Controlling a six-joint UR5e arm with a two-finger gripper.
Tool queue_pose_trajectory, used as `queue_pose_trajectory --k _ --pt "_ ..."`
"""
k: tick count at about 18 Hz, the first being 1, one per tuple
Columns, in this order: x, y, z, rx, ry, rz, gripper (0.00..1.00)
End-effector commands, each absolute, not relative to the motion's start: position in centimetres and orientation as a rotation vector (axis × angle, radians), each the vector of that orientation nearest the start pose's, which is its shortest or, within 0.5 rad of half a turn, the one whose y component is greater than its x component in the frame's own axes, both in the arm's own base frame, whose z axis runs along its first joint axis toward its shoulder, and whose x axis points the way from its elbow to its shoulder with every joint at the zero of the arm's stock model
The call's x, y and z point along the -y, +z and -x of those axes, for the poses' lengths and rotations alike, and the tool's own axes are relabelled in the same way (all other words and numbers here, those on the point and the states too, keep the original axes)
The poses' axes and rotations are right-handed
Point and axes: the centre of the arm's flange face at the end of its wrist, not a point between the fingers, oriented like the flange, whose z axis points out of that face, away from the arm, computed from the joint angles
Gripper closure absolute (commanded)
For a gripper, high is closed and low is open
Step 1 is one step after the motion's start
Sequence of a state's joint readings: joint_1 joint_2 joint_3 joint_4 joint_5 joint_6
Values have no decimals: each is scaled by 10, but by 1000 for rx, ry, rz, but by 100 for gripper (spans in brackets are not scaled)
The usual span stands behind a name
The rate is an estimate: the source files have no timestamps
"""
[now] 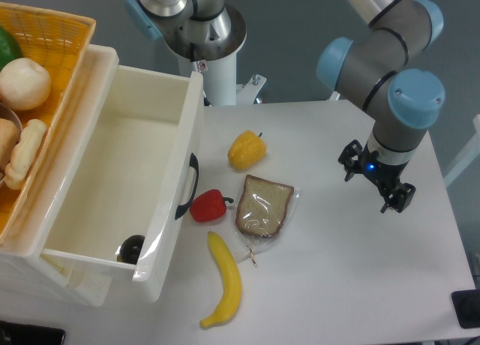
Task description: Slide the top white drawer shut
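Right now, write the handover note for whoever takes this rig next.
Tool: hangs over the table's right side, away from the cabinet, holding nothing; its fingers are open.
Top white drawer: pulled well out, black handle facing the table; a small dark round object lies inside.
Near the drawer front: red pepper just beside the handle, banana, bagged bread slice, yellow pepper.
Done: nothing yet.
Left: bring the tool to the drawer front and push it shut; the red pepper probably needs avoiding.

Basket (64, 41) cut off at left edge.
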State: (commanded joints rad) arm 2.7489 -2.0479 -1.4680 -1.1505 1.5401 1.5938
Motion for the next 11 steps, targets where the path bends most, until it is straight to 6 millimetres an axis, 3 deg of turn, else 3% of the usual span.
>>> queue_pose_trajectory --k 4,8,11 --pt "-379 301 558 -634 55 3033 0" --pt "-379 288 544 -643 11 3046 0" --pt "-370 293 534 -591 1 3057 0"
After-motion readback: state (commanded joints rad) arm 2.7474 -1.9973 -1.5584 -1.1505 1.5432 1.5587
